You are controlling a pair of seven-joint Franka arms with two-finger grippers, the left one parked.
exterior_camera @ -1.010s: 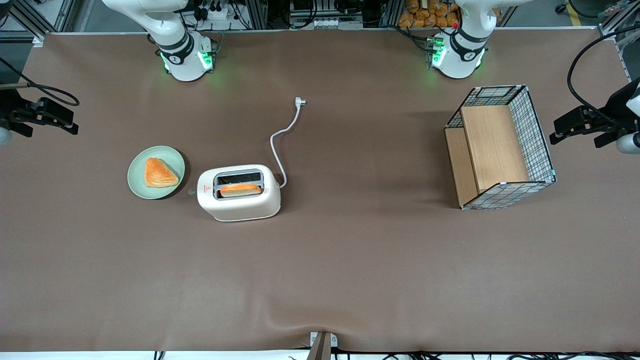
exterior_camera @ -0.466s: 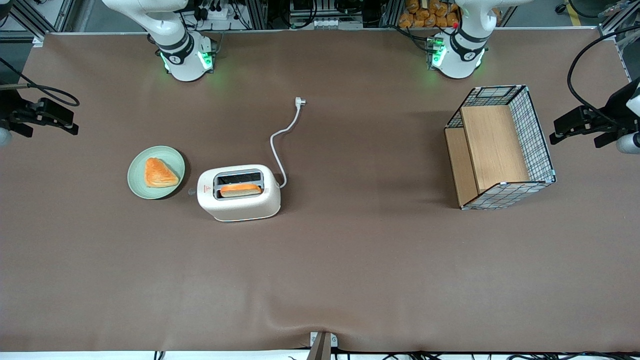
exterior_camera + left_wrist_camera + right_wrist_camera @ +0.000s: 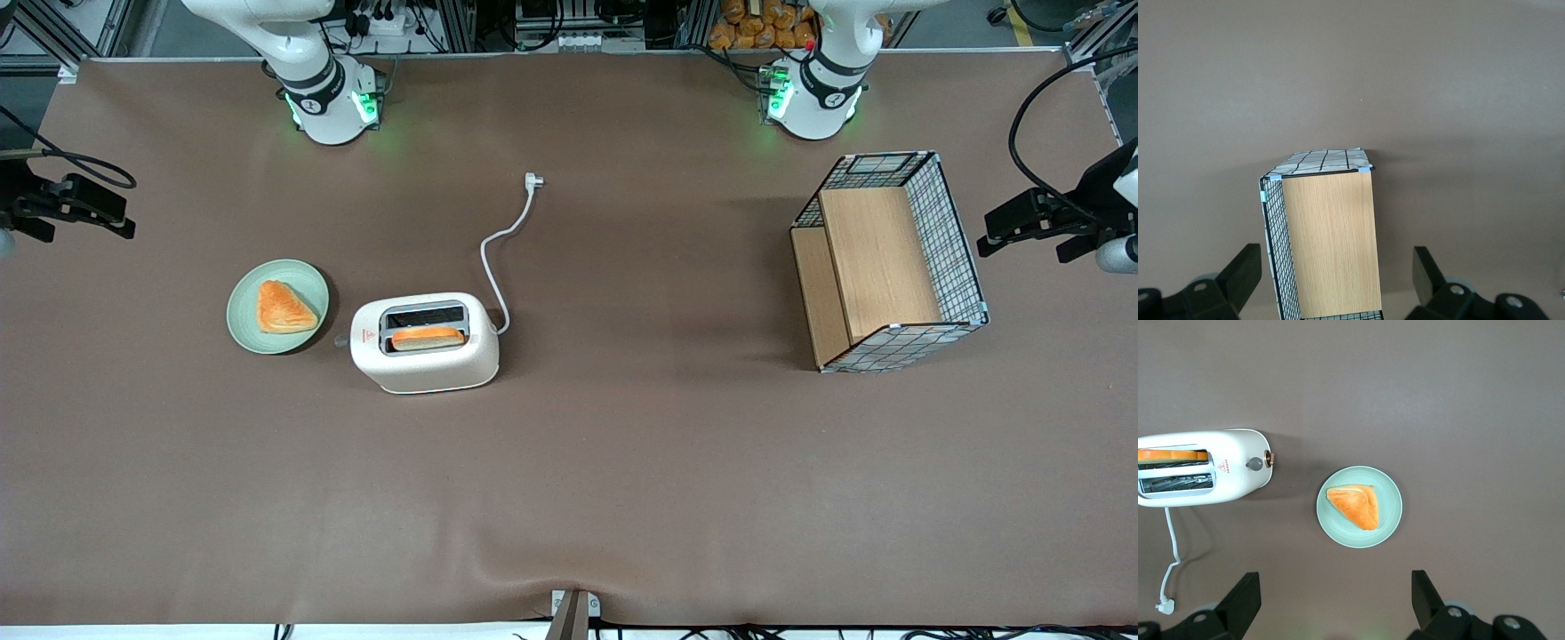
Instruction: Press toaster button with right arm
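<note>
**Approach not begun – claw wide, well off the lever**

Right arm's gripper (image 3: 1333, 577) hangs high at the working arm's end of the table, fingers (image 3: 1245, 597) spread wide, nothing in them. Wrist cam looks straight down on the job.

Toaster (image 3: 425, 342) sits mid-table, nearer the working arm than the parked one. An orange slice (image 3: 427, 337) sits in the slot nearer the front cam. Toaster button (image 3: 1271, 459) pokes out of the narrow end face, the end facing the plate (image 3: 242, 331). It looks up, so I judge the press not yet made.

Step in hand, I'd say: reach phase, nothing touched.

Next move calls for: travel in over the gap btw plate and toaster, drop a fingertip onto the knob, push down. Small target, so alignment matters; closing the fingers first may give a firmer tip.

In the way: plate w/ pastry (image 3: 284, 308) lies just beside the button end, so clearance is tight. Cord (image 3: 498, 244) trails off the other end toward the arm bases, no bother. Wire basket (image 3: 956, 240) well apart at the parked arm's end.
</note>
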